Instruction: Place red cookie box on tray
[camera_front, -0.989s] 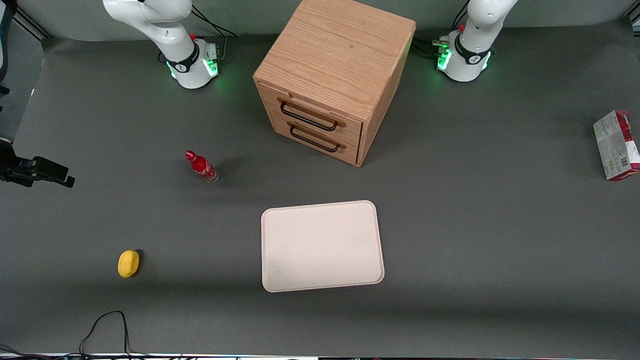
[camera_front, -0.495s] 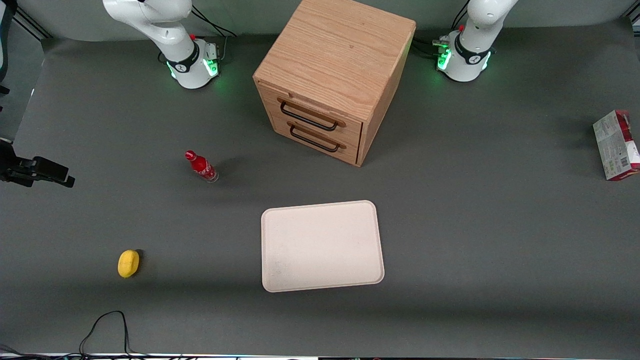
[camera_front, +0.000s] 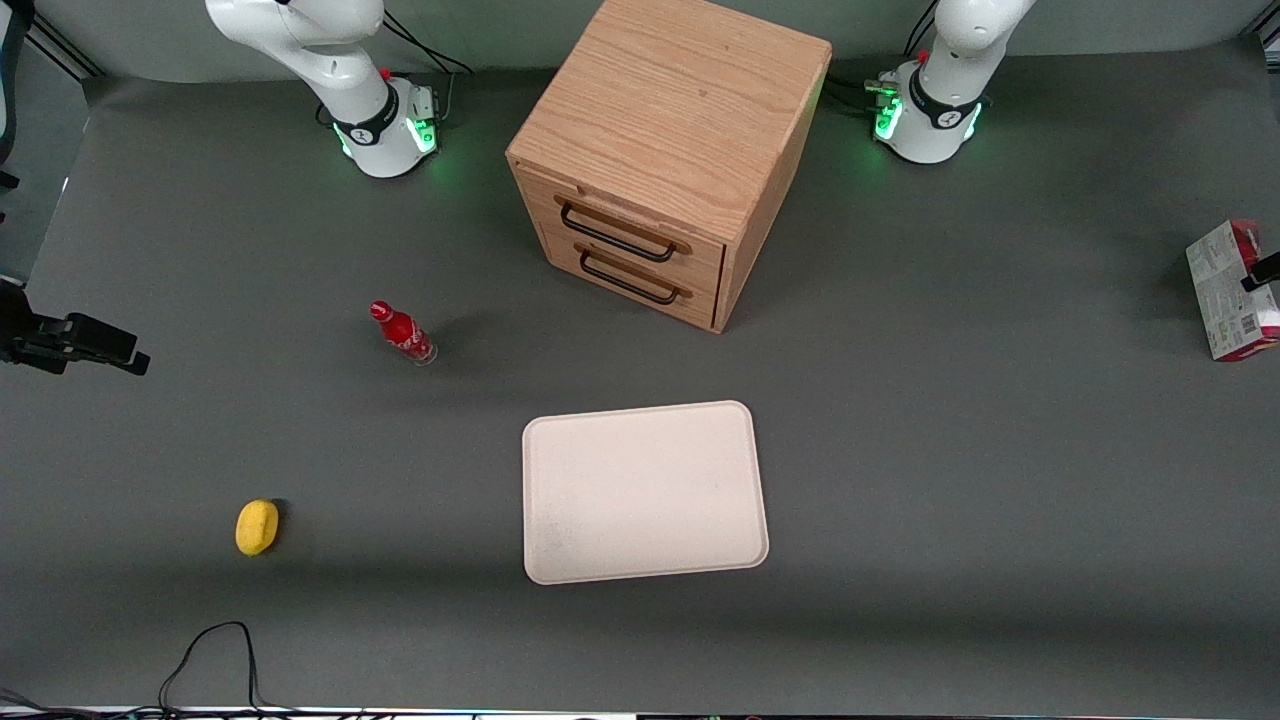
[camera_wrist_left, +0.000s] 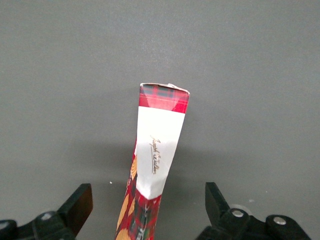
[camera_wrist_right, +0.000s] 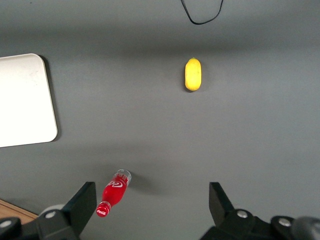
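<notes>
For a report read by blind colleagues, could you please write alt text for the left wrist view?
The red cookie box stands on its thin edge on the grey table, seen from above, between the two spread black fingers of the open gripper. The fingers do not touch the box.

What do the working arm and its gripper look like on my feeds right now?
The left arm is glossy white with a black ring band near its base, green lights glowing there, and black cables trailing from it. Its gripper, above the red cookie box, has two black, wedge-shaped fingers spread wide, mounted on dark blocks with silver screws.
</notes>
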